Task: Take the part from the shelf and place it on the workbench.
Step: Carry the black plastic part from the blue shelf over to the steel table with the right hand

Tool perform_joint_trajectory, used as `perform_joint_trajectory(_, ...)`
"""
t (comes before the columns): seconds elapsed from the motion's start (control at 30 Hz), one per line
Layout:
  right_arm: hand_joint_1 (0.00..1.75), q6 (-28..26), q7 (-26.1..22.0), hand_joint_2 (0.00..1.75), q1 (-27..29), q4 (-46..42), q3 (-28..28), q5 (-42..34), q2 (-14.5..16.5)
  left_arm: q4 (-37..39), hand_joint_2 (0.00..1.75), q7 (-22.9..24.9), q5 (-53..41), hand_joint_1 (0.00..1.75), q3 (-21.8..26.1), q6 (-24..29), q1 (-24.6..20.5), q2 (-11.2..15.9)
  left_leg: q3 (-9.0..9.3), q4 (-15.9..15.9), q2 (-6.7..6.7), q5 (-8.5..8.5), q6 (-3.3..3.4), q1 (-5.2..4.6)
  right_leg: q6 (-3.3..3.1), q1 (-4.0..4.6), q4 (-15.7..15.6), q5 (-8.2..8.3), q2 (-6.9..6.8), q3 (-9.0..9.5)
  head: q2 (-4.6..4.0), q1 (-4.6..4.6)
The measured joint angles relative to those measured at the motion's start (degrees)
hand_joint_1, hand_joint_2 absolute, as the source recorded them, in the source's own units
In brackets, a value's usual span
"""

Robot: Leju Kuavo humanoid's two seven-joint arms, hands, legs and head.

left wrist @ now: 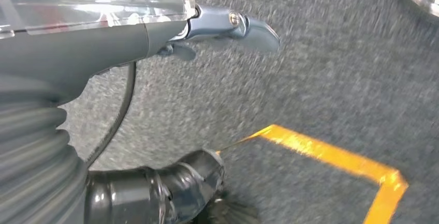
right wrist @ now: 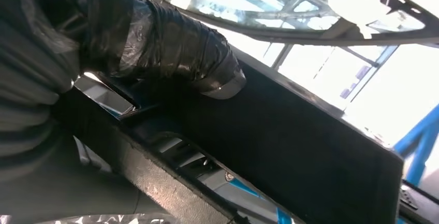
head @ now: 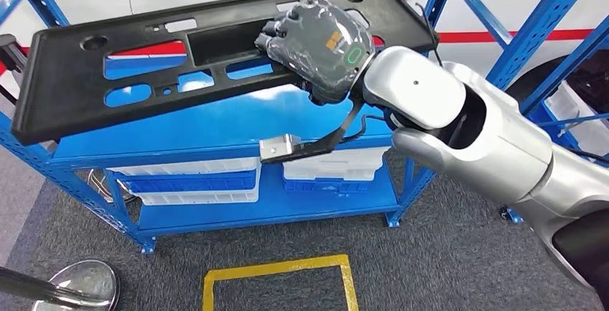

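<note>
The part is a long black plastic panel (head: 72, 74) with several cut-outs, tilted above the top level of the blue shelf (head: 215, 128). My right hand (head: 319, 45) grips it near its middle, fingers hooked into a rectangular opening. In the right wrist view the dark thumb (right wrist: 171, 43) presses on the panel's black face (right wrist: 310, 151). My left hand (left wrist: 129, 38) hangs over the grey floor with its fingers spread and nothing in it.
White and blue bins (head: 194, 182) sit on the shelf's lower level. Blue uprights (head: 517, 31) stand to the right. A yellow taped square (head: 280, 268) marks the grey carpet in front. A round metal object (head: 79, 286) lies at the lower left.
</note>
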Motion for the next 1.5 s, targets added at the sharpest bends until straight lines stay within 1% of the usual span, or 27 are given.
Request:
perform_joint_trajectory(0.07, 1.75, 0.0, 0.0, 1.75, 0.0, 0.0, 0.1, 0.0, 0.2, 0.0, 1.75, 0.0, 0.0, 0.0, 0.0, 0.0, 0.0, 0.1, -1.11, 3.0, -0.08, -4.3, -0.44, 0.02, 0.22, -0.64, -1.2, 2.04, -0.25, -1.09, -0.01, -0.01)
perform_joint_trajectory(0.13, 1.75, 0.1, 0.3, 1.75, 0.3, 0.1, 0.1, -0.1, 0.3, 0.0, 1.75, 0.4, -0.3, 0.0, 0.0, 0.4, 0.0, 0.3, -2.5, 9.6, -0.08, -9.7, -0.98, 0.25, 0.42, -0.93, -1.3, 3.64, -0.28, -2.81, -0.01, -0.03)
perform_joint_trajectory(0.17, 1.75, 0.0, 0.4, 1.75, 0.8, 0.3, 0.1, 0.0, 0.3, 0.0, 1.75, 0.8, -0.5, 0.0, 0.0, 0.7, 0.1, 0.7, -2.79, 12.7, -0.06, -10.68, -1.33, 0.41, 0.7, -1.12, -1.3, 4.4, -0.31, -3.75, -0.01, -0.04)
perform_joint_trajectory(0.23, 1.75, -0.5, 0.7, 1.75, 2.3, 1.1, 0.1, 0.1, 0.3, 0.0, 1.75, 1.6, -1.0, 0.0, 0.0, 1.0, 0.3, 1.5, -1.34, 14.7, -0.01, -8.85, -2.09, 0.75, 1.36, -1.6, -0.9, 5.85, -0.37, -5.84, -0.01, -0.04)
perform_joint_trajectory(0.27, 1.75, -0.9, 0.7, 1.75, 3.0, 1.6, 0.2, 0.3, 0.3, 0.0, 1.75, 1.8, -1.1, 0.0, 0.0, 1.0, 0.4, 1.9, 0.8, 12.9, 0.02, -7.36, -2.53, 1.0, 1.79, -1.88, -0.4, 6.47, -0.38, -7.05, -0.01, -0.04)
perform_joint_trajectory(0.33, 1.75, -1.1, 0.7, 1.75, 3.7, 2.3, 0.2, 0.4, 0.2, 0.0, 1.75, 2.0, -1.2, 0.0, 0.0, 1.1, 0.4, 2.4, 6.46, 5.8, -0.09, -7.6, -3.07, 1.25, 2.63, -2.24, 1.1, 7.26, -0.37, -9.39, -0.01, -0.06)
perform_joint_trajectory(0.4, 1.75, -1.4, 0.8, 1.75, 3.9, 2.8, 0.1, 0.5, 0.2, -0.1, 1.75, 2.0, -1.3, 0.0, 0.0, 1.1, 0.5, 2.6, 9.3, 1.3, -0.27, -9.59, -2.42, 1.05, 3.27, -2.2, 2.4, 7.9, -0.34, -10.66, 0.0, -0.04)
perform_joint_trajectory(0.47, 1.75, -1.5, 0.8, 1.75, 4.0, 3.1, 0.1, 0.6, 0.1, -0.1, 1.75, 2.1, -1.4, 0.0, 0.0, 1.2, 0.6, 2.7, 8.94, 1.0, -0.16, -9.27, -0.98, 0.88, 3.86, -2.23, 2.6, 8.62, -0.27, -11.01, 0.0, 0.0)
perform_joint_trajectory(0.53, 1.75, -1.5, 0.8, 1.75, 4.1, 3.5, 0.1, 0.6, 0.1, -0.1, 1.75, 2.1, -1.4, 0.0, 0.0, 1.3, 0.6, 2.7, 8.06, 0.9, 0.18, -8.18, 0.33, 0.93, 4.56, -2.55, 4.0, 6.76, 0.03, -11.82, -0.01, 0.02)
perform_joint_trajectory(0.63, 1.75, -1.5, 0.8, 1.75, 4.2, 3.8, 0.1, 0.6, -0.1, -0.1, 1.75, 2.1, -1.4, 0.0, 0.0, 1.3, 0.6, 2.8, 5.62, 0.9, 0.55, -6.12, 1.32, 0.82, 5.59, -3.09, 13.6, -1.19, 0.36, -14.66, -0.01, 0.02)
perform_joint_trajectory(0.67, 1.75, -1.5, 0.8, 1.75, 4.3, 3.9, 0.1, 0.6, -0.1, -0.1, 1.75, 2.1, -1.4, 0.0, 0.0, 1.3, 0.6, 2.8, 4.69, 0.9, 0.59, -5.4, 1.35, 0.72, 5.74, -3.2, 17.0, -2.76, 0.37, -15.22, -0.01, 0.02)
perform_joint_trajectory(0.7, 1.75, -1.5, 0.8, 1.75, 4.5, 4.0, 0.1, 0.6, -0.1, -0.1, 1.75, 2.1, -1.4, 0.0, 0.0, 1.3, 0.6, 2.9, 3.78, 0.9, 0.61, -4.69, 1.34, 0.61, 5.71, -3.24, 18.9, -3.09, 0.38, -15.02, -0.01, 0.02)
perform_joint_trajectory(0.73, 1.75, -1.5, 0.8, 1.75, 4.5, 4.1, 0.1, 0.6, -0.1, -0.1, 1.75, 2.1, -1.4, 0.0, 0.0, 1.3, 0.6, 2.9, 2.87, 0.9, 0.6, -3.98, 1.31, 0.46, 5.48, -3.19, 18.8, -2.36, 0.41, -13.8, -0.01, 0.02)
perform_joint_trajectory(0.8, 1.75, -1.6, 0.8, 1.75, 4.5, 4.2, 0.1, 0.6, -0.1, -0.1, 1.75, 2.1, -1.4, 0.0, 0.0, 1.3, 0.6, 2.9, 1.31, 0.8, 0.53, -2.54, 1.26, 0.21, 4.12, -2.67, 13.1, -0.49, 0.54, -8.24, -0.01, 0.01)
perform_joint_trajectory(0.87, 1.75, -1.6, 0.8, 1.75, 4.4, 4.2, 0.1, 0.6, -0.1, 0.0, 1.75, 2.1, -1.4, 0.0, 0.0, 1.2, 0.6, 2.7, 0.51, 0.4, 0.46, -1.18, 0.88, 0.17, 2.65, -1.84, 5.0, -1.14, 0.26, -2.08, 0.0, -0.03)
perform_joint_trajectory(0.9, 1.75, -1.7, 0.8, 1.75, 4.3, 4.2, 0.0, 0.6, 0.0, 0.0, 1.75, 2.1, -1.4, 0.0, 0.0, 1.1, 0.7, 2.5, 0.48, 0.0, 0.49, -0.52, 0.59, 0.39, 2.2, -1.38, 2.4, -1.53, 0.08, -0.41, 0.0, -0.01)
perform_joint_trajectory(0.93, 1.75, -1.7, 0.8, 1.75, 4.3, 4.3, -0.1, 0.7, 0.0, 0.0, 1.75, 2.1, -1.4, 0.0, 0.0, 1.0, 0.7, 2.5, 0.56, -0.5, 0.52, 0.19, 0.21, 0.54, 1.99, -1.05, 1.0, -1.44, -0.13, 0.11, 0.01, 0.01)
perform_joint_trajectory(1.0, 1.75, -1.8, 0.7, 1.75, 4.3, 4.3, -0.1, 0.9, 0.0, 0.0, 1.75, 2.2, -1.4, 0.0, 0.0, 1.0, 0.8, 2.5, 0.74, -1.9, 0.57, 1.38, -0.47, 0.75, 1.58, -0.86, -0.8, 0.84, -0.3, -0.15, 0.0, 0.06)
perform_joint_trajectory(1.03, 1.75, -1.8, 0.7, 1.75, 4.4, 4.4, -0.1, 0.9, 0.0, 0.0, 1.75, 2.2, -1.3, 0.0, 0.0, 1.0, 0.8, 2.5, 0.46, -1.9, 0.52, 0.65, -0.7, 0.7, 1.33, -1.03, -1.9, 2.06, -0.38, -0.32, 0.0, 0.06)
perform_joint_trajectory(1.1, 1.75, -1.9, 0.7, 1.75, 4.6, 4.4, 0.0, 1.0, 0.2, 0.0, 1.75, 2.5, -1.3, 0.0, 0.0, 1.0, 0.9, 2.6, -0.91, 2.1, 0.39, -4.27, -1.06, 0.72, 1.11, -1.49, -3.3, 4.21, -0.53, -1.12, -0.01, 0.08)
perform_joint_trajectory(1.17, 1.75, -1.9, 0.7, 1.75, 5.0, 4.6, 0.0, 1.2, 0.3, 0.0, 1.75, 2.8, -1.4, 0.0, 0.0, 1.1, 1.0, 2.7, -2.5, 9.7, 0.37, -9.36, -1.56, 0.8, 1.06, -1.63, -3.2, 5.59, -0.51, -2.86, -0.01, 0.08)
perform_joint_trajectory(1.2, 1.75, -1.9, 0.7, 1.75, 5.3, 4.6, 0.0, 1.3, 0.3, 0.0, 1.75, 2.9, -1.4, 0.0, 0.0, 1.2, 1.0, 2.8, -2.71, 12.5, 0.38, -10.03, -1.84, 0.87, 1.27, -1.72, -3.0, 6.18, -0.51, -3.84, -0.01, 0.08)
perform_joint_trajectory(1.23, 1.75, -1.9, 0.7, 1.75, 5.5, 4.7, 0.0, 1.3, 0.3, 0.0, 1.75, 3.0, -1.5, 0.0, 0.0, 1.1, 1.0, 2.9, -2.06, 13.6, 0.39, -9.44, -2.14, 0.93, 1.54, -1.88, -2.7, 6.69, -0.51, -4.9, -0.01, 0.08)
perform_joint_trajectory(1.3, 1.75, -2.0, 0.7, 1.75, 5.9, 4.9, 0.0, 1.5, 0.3, 0.0, 1.75, 2.9, -1.5, 0.0, 0.0, 0.9, 1.0, 3.1, 2.11, 10.0, 0.44, -7.05, -2.82, 1.22, 2.25, -2.3, -1.6, 7.47, -0.49, -6.95, -0.01, 0.07)
perform_joint_trajectory(1.33, 1.75, -2.0, 0.7, 1.75, 5.9, 4.9, 0.0, 1.5, 0.3, 0.0, 1.75, 2.8, -1.5, 0.0, 0.0, 0.8, 1.0, 3.2, 5.13, 6.3, 0.42, -6.79, -3.2, 1.32, 2.6, -2.41, -1.0, 7.71, -0.48, -7.95, -0.01, 0.04)
perform_joint_trajectory(1.4, 1.75, -2.1, 0.7, 1.75, 6.0, 5.0, -0.1, 1.7, 0.3, -0.1, 1.75, 2.6, -1.6, 0.0, 0.0, 0.8, 1.0, 3.2, 9.23, 0.2, 0.14, -7.77, -2.98, 1.29, 3.19, -2.41, 0.2, 8.29, -0.52, -9.31, -0.01, 0.07)
perform_joint_trajectory(1.5, 1.75, -2.2, 0.7, 1.75, 6.5, 5.1, -0.2, 1.7, 0.2, -0.1, 1.75, 2.4, -1.7, 0.0, 0.0, 0.9, 1.1, 3.2, 9.52, -1.3, -0.05, -7.86, -1.72, 1.19, 4.04, -2.38, 0.6, 9.14, -0.38, -10.0, 0.0, 0.08)
